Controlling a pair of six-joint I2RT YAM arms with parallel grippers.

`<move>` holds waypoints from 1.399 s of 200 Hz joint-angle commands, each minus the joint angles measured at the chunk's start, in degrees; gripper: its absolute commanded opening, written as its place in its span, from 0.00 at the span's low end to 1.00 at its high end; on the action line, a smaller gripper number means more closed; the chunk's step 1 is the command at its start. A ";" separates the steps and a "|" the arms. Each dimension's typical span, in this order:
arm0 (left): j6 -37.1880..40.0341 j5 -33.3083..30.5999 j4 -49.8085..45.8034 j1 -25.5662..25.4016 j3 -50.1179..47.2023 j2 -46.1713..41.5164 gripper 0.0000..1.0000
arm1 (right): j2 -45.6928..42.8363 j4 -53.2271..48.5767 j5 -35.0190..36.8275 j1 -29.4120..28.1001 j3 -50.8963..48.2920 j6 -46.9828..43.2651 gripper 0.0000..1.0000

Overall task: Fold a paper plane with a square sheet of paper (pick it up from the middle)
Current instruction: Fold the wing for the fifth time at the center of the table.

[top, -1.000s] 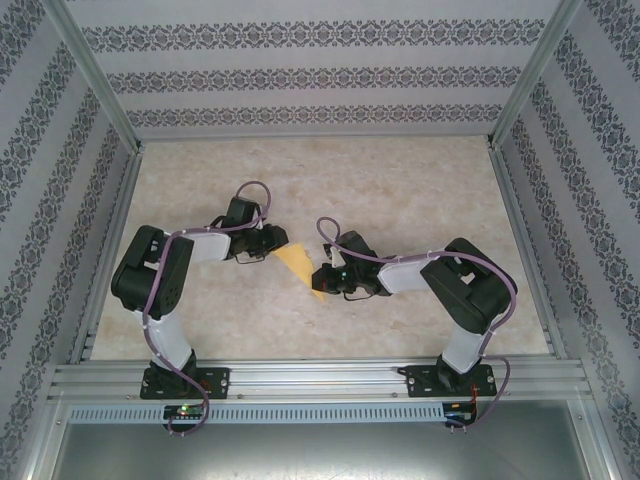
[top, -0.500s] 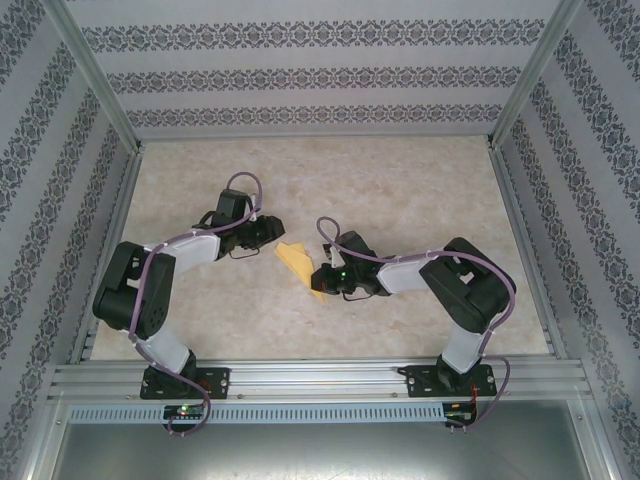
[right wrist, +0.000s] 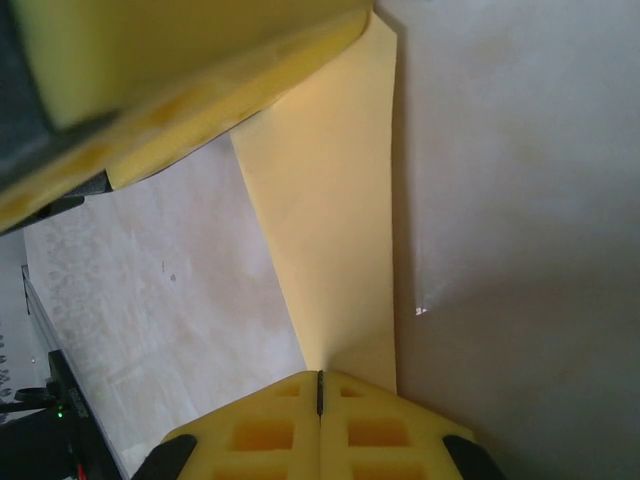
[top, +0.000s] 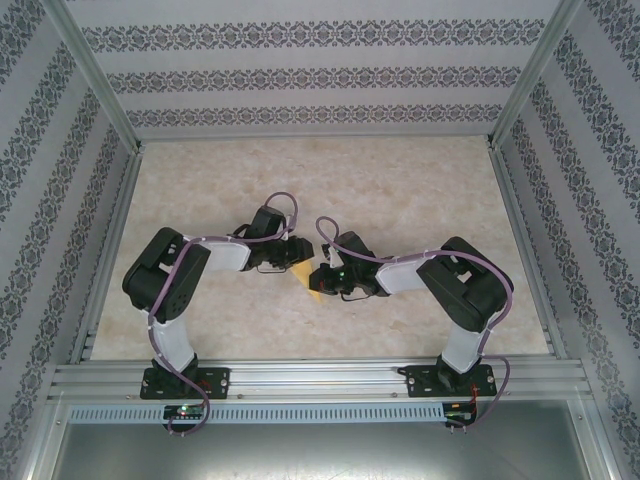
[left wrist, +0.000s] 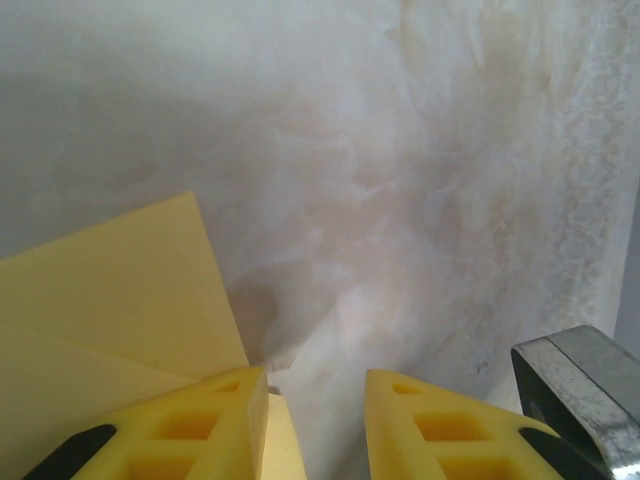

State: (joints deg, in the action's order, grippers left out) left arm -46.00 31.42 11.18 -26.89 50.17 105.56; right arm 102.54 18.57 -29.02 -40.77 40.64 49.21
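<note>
two robot arms, the left arm and the right arm, bent inward and meeting nose to nose near the middle of a pale marbled desk, with patterned walls on three sides. between the wrists, a yellow-orange sheet of paper, largely hidden from above, one corner poking out toward the near edge. right gripper clamped on the sheet: from its wrist camera, yellow foam fingers pressed together without a gap, paper pinched at the seam and stretching away as a long creased strip, a shadow on the desk along one side. left gripper set narrowly apart and not closed on the paper: from its wrist camera, a slim gap between the two fingers, bare desk showing through, one finger sitting over the sheet's corner and a sliver of paper just inside the gap. folded layers visible there, one crease line crossing the yellow surface. from the right wrist, one of those left fingers lying across the far end of the strip. contact or mere hovering of that finger: impossible to tell.
</note>
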 commanded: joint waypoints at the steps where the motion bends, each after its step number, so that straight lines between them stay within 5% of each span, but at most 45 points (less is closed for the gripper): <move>1: -0.72 -4.00 -1.96 0.17 0.98 2.72 0.32 | 2.31 -4.24 1.34 -1.06 -1.18 -0.24 0.03; 94: -0.76 -6.87 -4.10 2.62 -0.63 3.52 0.29 | -5.50 -10.06 -2.36 -2.60 -5.64 -4.59 0.07; 169: 0.11 -3.76 -3.16 2.60 0.27 3.57 0.30 | -14.69 -18.04 4.88 -3.17 -2.32 -7.80 0.08; 224: 0.99 -1.02 -2.73 2.08 0.65 0.99 0.35 | -10.76 -17.47 8.94 -2.91 2.48 -7.53 0.12; 280: 6.94 -16.34 -21.85 -0.79 7.81 -9.73 0.46 | -19.11 -16.12 19.50 -0.10 -4.17 -5.71 0.21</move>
State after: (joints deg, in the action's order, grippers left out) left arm -43.33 24.21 0.34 -26.13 54.11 102.19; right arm 88.23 2.00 -16.67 -42.85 39.79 42.68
